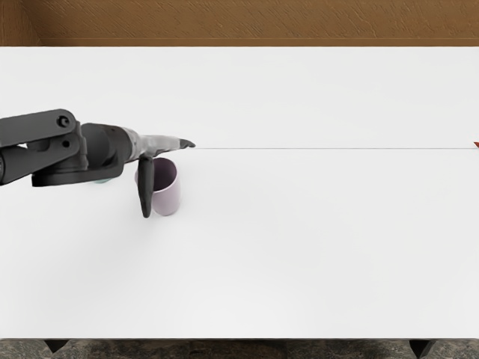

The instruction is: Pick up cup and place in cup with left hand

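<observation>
My left hand (169, 179) reaches in from the left in the head view, its fingers stretched out to the right and its thumb pointing down. The fingers are open, passing just beyond the rim of a pale purple cup (168, 200). The thumb hangs in front of the cup's left side; whether it touches the cup cannot be told. Under the forearm, a sliver of a pale teal object (105, 180) shows, mostly hidden, so its shape is unclear.
A white table (299, 247) fills most of the view, with a thin seam line across it and a brown surface behind its far edge. A small orange-brown tip (477, 145) pokes in at the right edge.
</observation>
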Robot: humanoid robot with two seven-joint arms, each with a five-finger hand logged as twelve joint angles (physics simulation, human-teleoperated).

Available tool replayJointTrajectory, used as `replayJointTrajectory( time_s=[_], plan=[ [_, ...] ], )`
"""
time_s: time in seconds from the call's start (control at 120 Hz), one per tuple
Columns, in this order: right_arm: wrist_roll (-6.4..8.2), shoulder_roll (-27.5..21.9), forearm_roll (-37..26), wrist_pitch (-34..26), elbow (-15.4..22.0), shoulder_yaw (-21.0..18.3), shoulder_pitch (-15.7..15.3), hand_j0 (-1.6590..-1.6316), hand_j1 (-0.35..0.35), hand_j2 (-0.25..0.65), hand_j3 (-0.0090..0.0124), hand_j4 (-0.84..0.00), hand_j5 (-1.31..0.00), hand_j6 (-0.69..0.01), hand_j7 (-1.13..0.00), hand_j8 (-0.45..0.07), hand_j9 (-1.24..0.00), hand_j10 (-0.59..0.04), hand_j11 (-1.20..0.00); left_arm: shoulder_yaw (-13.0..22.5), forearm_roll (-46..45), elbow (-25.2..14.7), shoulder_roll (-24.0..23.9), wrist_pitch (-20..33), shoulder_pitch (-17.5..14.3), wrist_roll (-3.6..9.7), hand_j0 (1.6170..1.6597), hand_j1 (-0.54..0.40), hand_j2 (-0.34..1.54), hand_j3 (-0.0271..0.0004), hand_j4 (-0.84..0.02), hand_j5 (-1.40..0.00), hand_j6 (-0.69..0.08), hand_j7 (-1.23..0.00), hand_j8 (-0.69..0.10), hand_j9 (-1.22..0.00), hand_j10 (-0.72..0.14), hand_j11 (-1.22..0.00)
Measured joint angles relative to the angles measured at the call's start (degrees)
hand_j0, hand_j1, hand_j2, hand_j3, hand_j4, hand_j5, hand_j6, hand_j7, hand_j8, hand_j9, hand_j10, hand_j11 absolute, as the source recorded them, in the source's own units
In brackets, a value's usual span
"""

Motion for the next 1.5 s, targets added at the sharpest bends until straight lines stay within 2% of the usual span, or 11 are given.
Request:
replayJointTrajectory(
  time_s=[0.425, 0.583, 0.642, 0.7, 0.75, 0.833, 0.883, 0.967, 1.15, 1.267, 1.5],
  plan=[
    [-0.01, 0.00, 0.00, 0.00, 0.00, -0.08, 0.00, -1.6581, -0.312, -0.006, 0.0000, -0.031, -0.04, -0.031, -0.04, -0.031, -0.04, -0.031, -0.04, 0.98, 1.83, 0.11, 0.01, 1.74, 0.37, 0.00, 1.6581, 0.346, 0.00, 0.0000, -0.005, -0.01, -0.005, -0.01, -0.005, -0.01, -0.003, -0.01],
    [-0.01, 0.00, 0.00, 0.00, 0.00, -0.08, 0.01, -1.6581, -0.312, -0.006, 0.0000, -0.031, -0.04, -0.031, -0.04, -0.031, -0.04, -0.031, -0.04, 1.38, 1.92, 0.19, -0.08, 1.64, 0.22, 0.00, 1.6577, 0.309, 0.02, 0.0000, -0.050, -0.06, -0.051, -0.06, -0.050, -0.06, -0.049, -0.06],
    [-0.01, 0.00, 0.00, 0.00, 0.00, -0.08, 0.00, -1.6581, -0.312, -0.006, 0.0000, -0.031, -0.04, -0.031, -0.04, -0.031, -0.04, -0.031, -0.04, 1.66, 2.12, 0.50, -0.10, 1.49, 0.36, 0.02, 1.6562, 0.372, 0.01, 0.0000, -0.069, -0.10, -0.071, -0.10, -0.072, -0.10, -0.072, -0.10],
    [-0.03, 0.00, 0.00, 0.00, 0.00, -0.08, 0.00, -1.6581, -0.312, -0.006, 0.0000, -0.031, -0.04, -0.031, -0.04, -0.031, -0.04, -0.031, -0.04, 1.81, 2.34, 0.91, -0.17, 1.28, 0.32, 0.05, 1.6551, 0.380, 0.01, 0.0000, -0.089, -0.14, -0.093, -0.14, -0.097, -0.14, -0.099, -0.13],
    [-0.04, 0.00, 0.00, 0.00, 0.00, -0.08, 0.01, -1.6581, -0.312, -0.006, 0.0000, -0.031, -0.04, -0.031, -0.04, -0.031, -0.04, -0.031, -0.04, 1.94, 2.51, 1.28, -0.48, 1.10, 0.32, 0.07, 1.6523, 0.402, -0.01, 0.0000, -0.108, -0.19, -0.115, -0.18, -0.121, -0.18, -0.125, -0.17],
    [-0.05, 0.00, 0.00, 0.00, 0.00, -0.08, 0.02, -1.6581, -0.312, -0.006, 0.0000, -0.031, -0.04, -0.031, -0.04, -0.031, -0.04, -0.031, -0.04, 2.23, 2.29, 1.62, -0.53, 1.07, 0.03, 0.06, 1.6530, 0.357, 0.09, 0.0000, -0.145, -0.24, -0.152, -0.23, -0.158, -0.23, -0.162, -0.22],
    [-0.04, 0.00, 0.00, 0.00, 0.00, -0.08, 0.04, -1.6581, -0.312, -0.006, 0.0000, -0.031, -0.04, -0.031, -0.04, -0.031, -0.04, -0.031, -0.04, 2.35, 2.20, 1.73, -0.52, 1.04, -0.13, 0.05, 1.6545, 0.279, 0.18, 0.0000, -0.170, -0.26, -0.176, -0.25, -0.182, -0.25, -0.187, -0.24],
    [-0.05, 0.00, 0.00, 0.00, 0.00, -0.08, 0.07, -1.6581, -0.312, -0.006, 0.0000, -0.031, -0.04, -0.031, -0.04, -0.031, -0.04, -0.031, -0.04, 2.43, 1.99, 1.80, -0.43, 0.99, -0.25, 0.03, 1.6551, 0.238, 0.17, 0.0000, -0.198, -0.30, -0.202, -0.29, -0.206, -0.29, -0.210, -0.29],
    [-0.03, 0.00, 0.00, 0.00, 0.07, -0.08, 0.09, -1.6581, -0.312, -0.006, 0.0000, -0.031, -0.04, -0.031, -0.04, -0.031, -0.04, -0.031, -0.04, 2.45, 1.76, 1.77, -0.14, 0.53, -0.55, 0.02, 1.6547, 0.238, 0.13, 0.0000, -0.251, -0.38, -0.253, -0.37, -0.254, -0.37, -0.254, -0.37],
    [-0.03, 0.00, 0.00, 0.00, 0.20, -0.08, 0.09, -1.6581, -0.312, -0.006, 0.0000, -0.031, -0.04, -0.031, -0.04, -0.031, -0.04, -0.031, -0.04, 2.31, 1.44, 1.90, 0.09, -0.23, -1.22, 0.01, 1.6556, 0.127, 0.10, 0.0000, -0.303, -0.42, -0.303, -0.42, -0.303, -0.42, -0.304, -0.42],
    [-0.02, 0.00, 0.00, 0.00, 0.34, -0.08, 0.09, -1.6581, -0.312, -0.006, 0.0000, -0.031, -0.04, -0.031, -0.04, -0.031, -0.04, -0.031, -0.04, 1.94, 0.91, 2.21, 0.26, -1.67, -1.54, 0.01, 1.6534, 0.116, 0.08, 0.0000, -0.392, -0.53, -0.366, -0.55, -0.381, -0.54, -0.381, -0.54]
  ],
)
